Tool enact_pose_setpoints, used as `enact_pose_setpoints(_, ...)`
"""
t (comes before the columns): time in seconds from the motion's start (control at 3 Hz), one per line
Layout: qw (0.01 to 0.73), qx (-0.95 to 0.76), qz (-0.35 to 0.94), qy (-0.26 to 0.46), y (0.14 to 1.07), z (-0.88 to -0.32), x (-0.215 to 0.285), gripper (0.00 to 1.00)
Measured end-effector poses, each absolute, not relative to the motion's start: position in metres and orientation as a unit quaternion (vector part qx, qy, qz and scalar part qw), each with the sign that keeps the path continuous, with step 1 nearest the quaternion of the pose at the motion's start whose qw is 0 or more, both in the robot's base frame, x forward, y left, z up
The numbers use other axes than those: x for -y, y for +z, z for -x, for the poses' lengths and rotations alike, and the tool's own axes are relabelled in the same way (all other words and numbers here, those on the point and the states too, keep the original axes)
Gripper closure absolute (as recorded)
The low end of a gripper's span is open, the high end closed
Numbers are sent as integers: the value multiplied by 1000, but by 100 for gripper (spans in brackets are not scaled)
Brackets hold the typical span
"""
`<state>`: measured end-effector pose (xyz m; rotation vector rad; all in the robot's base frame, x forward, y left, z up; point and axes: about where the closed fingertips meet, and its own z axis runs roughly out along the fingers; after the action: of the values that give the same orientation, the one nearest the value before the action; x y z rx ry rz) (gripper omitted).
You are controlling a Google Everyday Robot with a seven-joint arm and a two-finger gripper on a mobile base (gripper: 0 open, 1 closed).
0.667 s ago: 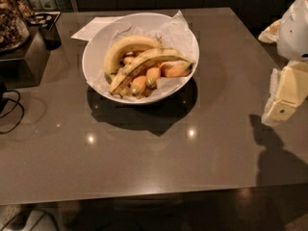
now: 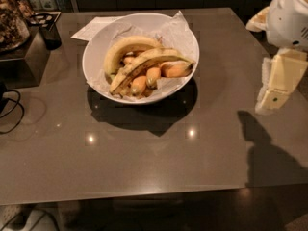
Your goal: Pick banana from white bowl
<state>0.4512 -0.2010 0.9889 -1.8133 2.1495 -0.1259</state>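
The white bowl (image 2: 96,44), wide and lined with crinkled white paper, stands on the grey table toward the back left. The banana (image 2: 144,65), long, dull yellow with a dark streak along its edge, lies diagonally across the bowl. A cleaner curved yellow banana (image 2: 126,47) lies behind it, and short orange-yellow bananas (image 2: 153,76) lie under and in front. My gripper (image 2: 275,83) hangs at the right edge of the view, well to the right of the bowl, above the table, with nothing seen in it.
A sheet of white paper (image 2: 94,28) lies behind the bowl. A dark cup (image 2: 49,35) and a dark box with a tray of stuff (image 2: 19,42) stand at the far left. A black cable (image 2: 12,112) lies at the left edge.
The gripper has shifted slightly left and up at the right edge. The bowl and bananas have not moved.
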Motion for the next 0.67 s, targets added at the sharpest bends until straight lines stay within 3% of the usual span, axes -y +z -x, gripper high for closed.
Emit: enact_pose_setpoints(0.67,163,-698,695,-57,1003,-470,167,0)
